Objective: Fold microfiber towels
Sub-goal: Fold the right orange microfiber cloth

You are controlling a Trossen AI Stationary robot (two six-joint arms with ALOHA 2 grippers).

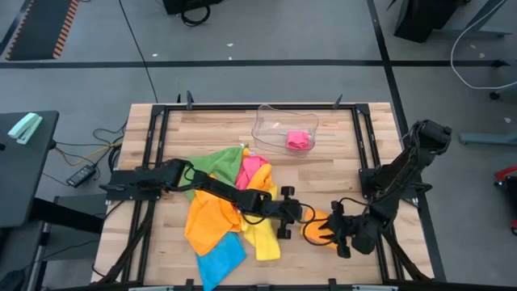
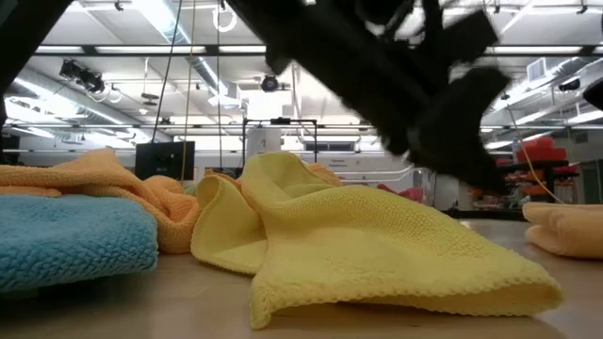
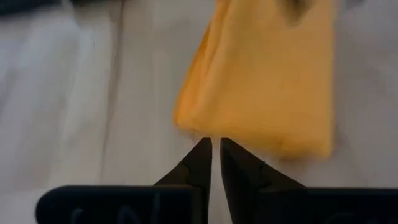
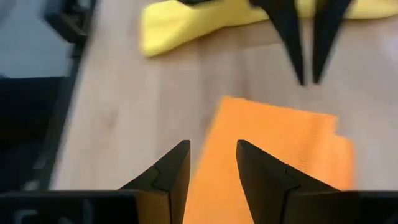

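A small orange towel (image 1: 317,229) lies folded flat on the table (image 1: 339,174), near the front edge and right of centre, between the two grippers; it looks like the piece in hand, and whether it needs another fold I cannot tell. The left gripper (image 3: 216,146) hangs just beside its left edge, fingers nearly together and holding nothing. The right gripper (image 4: 212,157) hovers at the towel's right side with its fingers a moderate gap apart, also empty, and the cloth shows between them in its wrist view. Most of the work seems left: to the left lies a loose heap, with a green towel (image 1: 216,162) at the far side, a pink towel (image 1: 252,168) beside it, a larger orange towel (image 1: 208,217), a yellow towel (image 2: 377,250) and a blue towel (image 1: 220,260) nearest the front. A further pink cloth (image 1: 300,140), bundled small, sits in the clear plastic tray (image 1: 271,120) at the far side. The left arm reaches across the heap, so its own links could drag those cloths.
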